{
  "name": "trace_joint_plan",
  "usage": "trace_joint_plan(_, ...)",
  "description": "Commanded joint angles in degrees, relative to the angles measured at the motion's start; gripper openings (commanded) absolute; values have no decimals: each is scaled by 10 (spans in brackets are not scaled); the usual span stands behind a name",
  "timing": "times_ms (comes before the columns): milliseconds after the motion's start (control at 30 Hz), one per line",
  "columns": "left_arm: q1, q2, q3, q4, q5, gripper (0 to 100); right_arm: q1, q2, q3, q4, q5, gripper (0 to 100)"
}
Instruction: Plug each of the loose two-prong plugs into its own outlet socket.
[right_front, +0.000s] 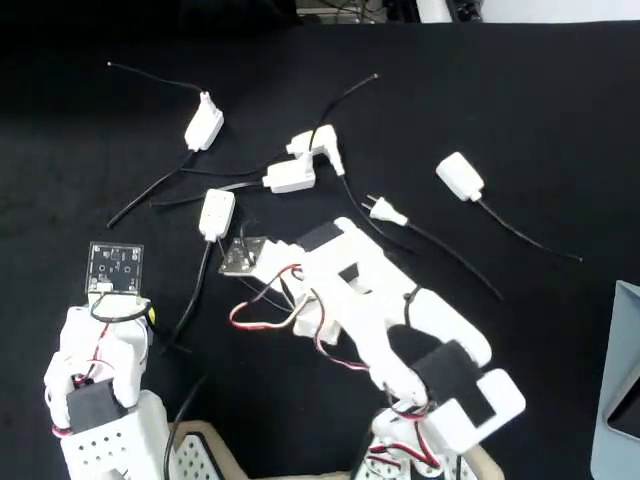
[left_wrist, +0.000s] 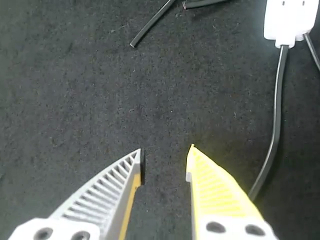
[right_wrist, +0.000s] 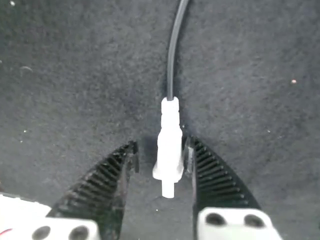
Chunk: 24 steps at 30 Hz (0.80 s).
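Observation:
A small white two-prong plug (right_wrist: 169, 145) on a black cord lies on the black table between the fingers of my right gripper (right_wrist: 161, 145). The gripper is open, one finger close against the plug and the other a little apart. In the high view this gripper (right_front: 243, 256) sits mid-table, just below a white outlet socket (right_front: 217, 213). My left gripper (left_wrist: 165, 150) is open over bare table near the front left, holding nothing. The same socket (left_wrist: 290, 20) and its cord lie beyond it. Another loose plug (right_front: 385, 210) lies to the right.
More white sockets lie at the back left (right_front: 203, 125), the middle (right_front: 290, 177) and the right (right_front: 460, 177). Black cords trail across the table. A white plug piece (right_front: 318, 145) lies against the middle socket. A grey object (right_front: 620, 390) stands at the right edge.

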Motion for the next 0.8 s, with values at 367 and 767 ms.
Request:
trace_joint_plan(367,-4,-3,2,-11,5,156,-7,2,-25,-34,1,8)
trace_joint_plan(767,9,-3,-3,-16,8,156,-7,-188,-28,37,-35,11)
